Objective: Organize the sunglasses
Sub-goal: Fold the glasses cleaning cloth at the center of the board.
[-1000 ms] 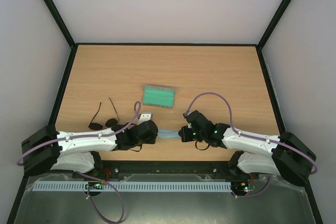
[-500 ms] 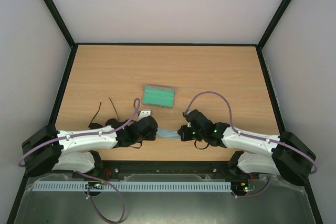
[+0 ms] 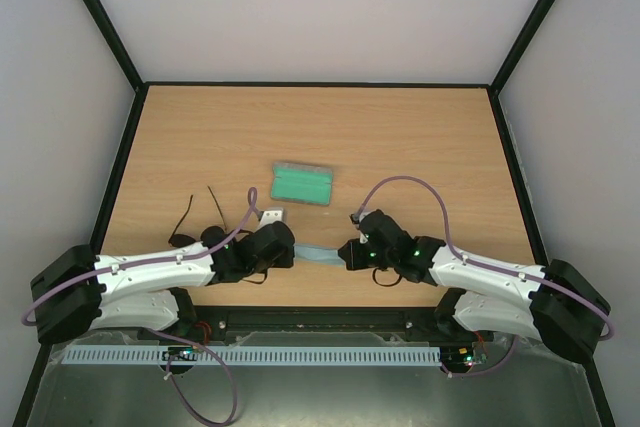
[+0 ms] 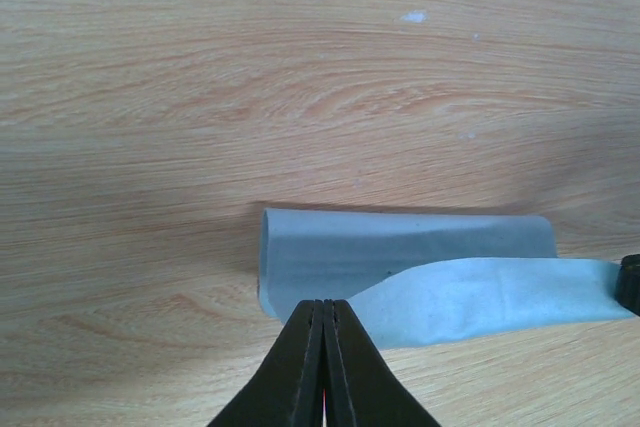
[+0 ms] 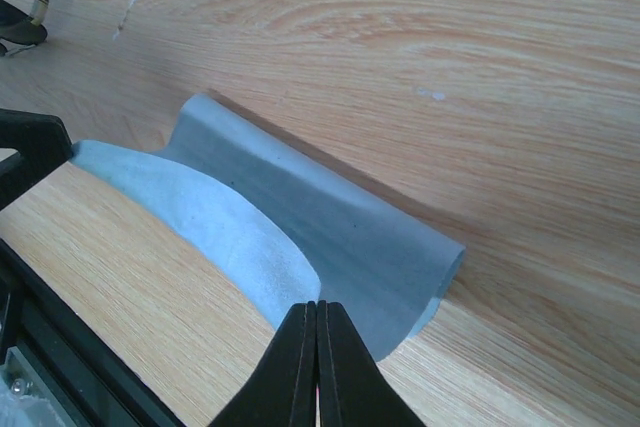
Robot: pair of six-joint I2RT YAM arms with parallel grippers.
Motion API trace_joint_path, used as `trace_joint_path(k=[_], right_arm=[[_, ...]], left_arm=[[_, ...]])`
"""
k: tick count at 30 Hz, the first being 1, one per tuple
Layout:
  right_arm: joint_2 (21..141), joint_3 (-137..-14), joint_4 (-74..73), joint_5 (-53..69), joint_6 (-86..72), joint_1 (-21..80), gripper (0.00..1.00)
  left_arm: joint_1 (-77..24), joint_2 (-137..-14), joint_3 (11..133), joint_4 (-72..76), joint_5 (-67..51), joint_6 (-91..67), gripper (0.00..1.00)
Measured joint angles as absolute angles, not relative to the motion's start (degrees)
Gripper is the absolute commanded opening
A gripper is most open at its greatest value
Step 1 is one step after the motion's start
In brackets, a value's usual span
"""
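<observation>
Folding the blue-grey cloth (image 4: 400,257), the left gripper (image 4: 324,303) and right gripper (image 5: 317,306) stay clamped on its lifted edge, edging it farther over; the sunglasses (image 3: 181,239) lie untouched.

Left arm (image 3: 150,269), right arm (image 3: 490,273) low, jaws pinched closed

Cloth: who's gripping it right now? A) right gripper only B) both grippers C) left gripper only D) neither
B: the left gripper and the right gripper are each shut on an edge of the blue-grey cloth, as both wrist views show.
</observation>
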State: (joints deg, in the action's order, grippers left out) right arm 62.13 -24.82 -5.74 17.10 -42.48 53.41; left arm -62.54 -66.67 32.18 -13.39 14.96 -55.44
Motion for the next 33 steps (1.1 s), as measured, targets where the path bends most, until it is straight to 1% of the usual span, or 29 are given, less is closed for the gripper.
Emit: trace_joint_path(k=[33], right_arm=[[62.15,-21.98,-3.20,19.40,-44.51,54.92,0.02]], left_arm=[[-64.03,-66.67,30.89,-14.11,13.93,-57.30,0.02]])
